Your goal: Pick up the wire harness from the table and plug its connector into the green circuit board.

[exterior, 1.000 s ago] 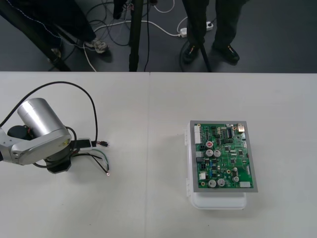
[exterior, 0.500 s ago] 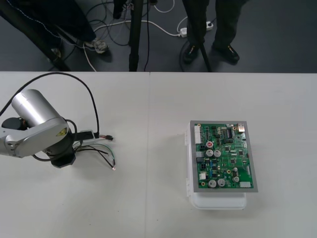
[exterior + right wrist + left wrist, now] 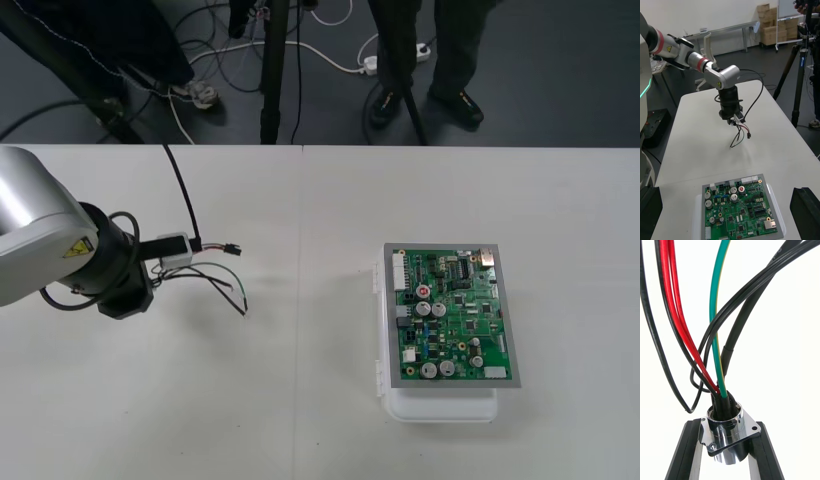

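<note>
In the left wrist view the two black fingers (image 3: 687,450) of the left jaws are clamped on the round metal socket with a flat flange (image 3: 728,431), one finger on each side of its barrel. The socket belongs to the small wire harness of thin red, black and green wires (image 3: 724,352). The socket's axis runs straight out along the fingers, and the wires leave its mouth pointing away from the jaws. They then fan apart and are cut off by the picture's edge, so their far ends cannot be followed there.

In the front view the left jaws are hidden under the black wrist of the silver left arm (image 3: 35,235), itself cut off at the edge. The harness reaches out from the wrist towards the green circuit board on a white base (image 3: 452,315), which lies well apart from it. The strand with the small black plug (image 3: 232,247) runs nearly level, plug end leading towards the board. The other wires droop away below it.

In the right wrist view the harness hangs beneath the left jaws over the plain light tabletop (image 3: 696,150), with the plug at its lower end. Whether the wire tips touch the surface cannot be told.

The right jaws stand wide apart, and one dark finger (image 3: 805,210) rises at each side of that view. The board lies just ahead between the fingers, its nearest edge cut off.
</note>
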